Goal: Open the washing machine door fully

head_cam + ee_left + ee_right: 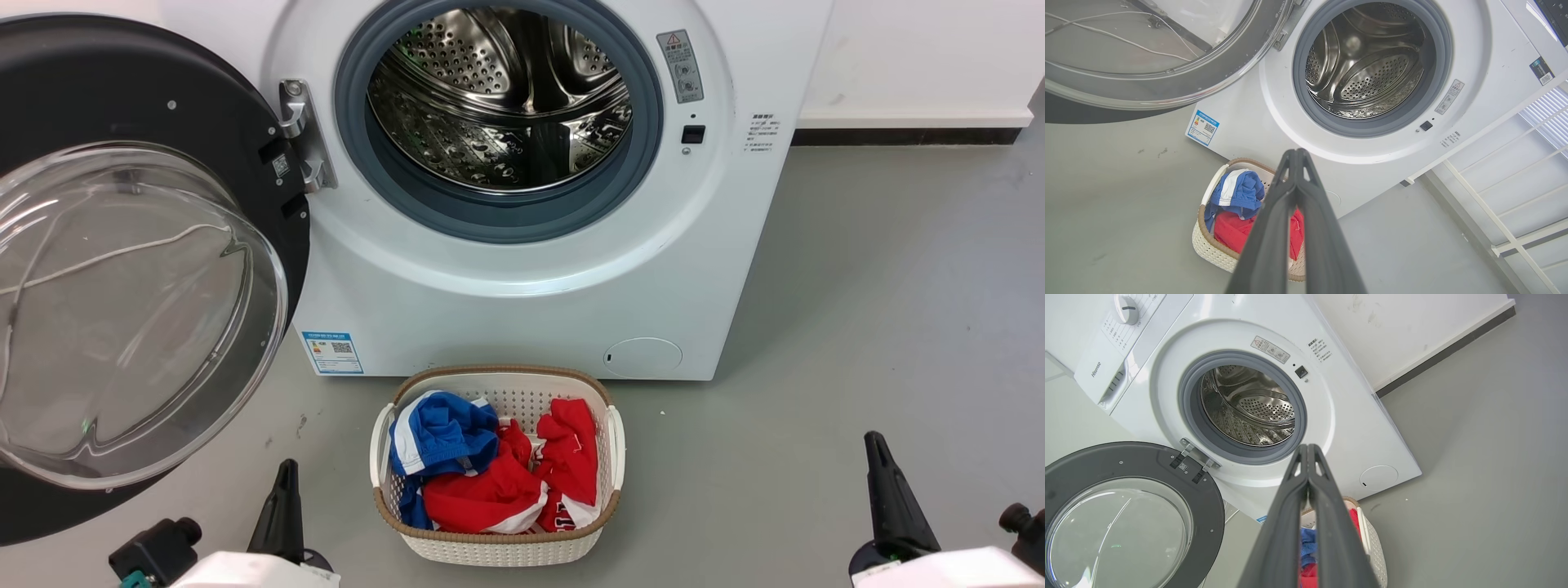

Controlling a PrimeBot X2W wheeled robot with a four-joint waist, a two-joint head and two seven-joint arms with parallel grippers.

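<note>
The washing machine door (122, 269) is swung wide to the left on its hinge (304, 135), its dark inner ring and clear glass bowl facing me. It also shows in the left wrist view (1167, 69) and the right wrist view (1126, 514). The steel drum (500, 98) lies exposed inside the grey rubber ring. My left gripper (286, 474) sits low at the lower left, shut and empty, its fingers pressed together (1297, 152). My right gripper (875, 441) rests at the lower right, also shut on nothing (1307, 447). Both are well clear of the door.
A white laundry basket (498, 549) with red and blue clothes stands on the grey floor in front of the machine, between my grippers. A small round white flap (643, 358) is low on the front panel. A white rack (1515, 196) stands beside the machine.
</note>
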